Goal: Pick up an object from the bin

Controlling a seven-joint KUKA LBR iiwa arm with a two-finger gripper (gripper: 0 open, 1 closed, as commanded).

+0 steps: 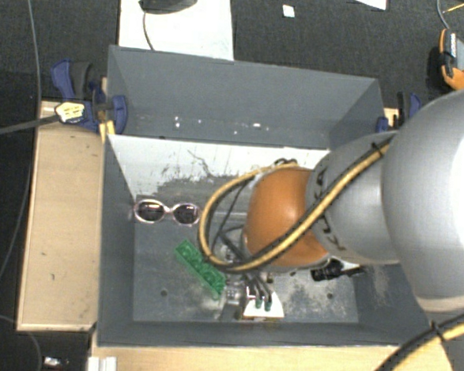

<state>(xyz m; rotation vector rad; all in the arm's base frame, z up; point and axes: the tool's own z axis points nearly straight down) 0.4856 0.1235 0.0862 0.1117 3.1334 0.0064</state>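
Here, the arm's claw [249,299] is hanging low over the floor of the grey bin [154,296], close to its near wall, with the orange wrist cover [281,216] sitting just above it. Directly beneath the claw a small white flat piece [272,310] is lying on the metal; whether the claw is gripping it, or standing wide or narrow, cannot be told from this angle. Just left of the claw a green ridged strip [200,266] is lying aslant, its lower end nearly meeting the claw. Farther up and to the left a pair of pale-framed sunglasses [165,212] is resting well apart. To the claw's right a small black-and-white item [330,271] is peeking out from beneath the arm.
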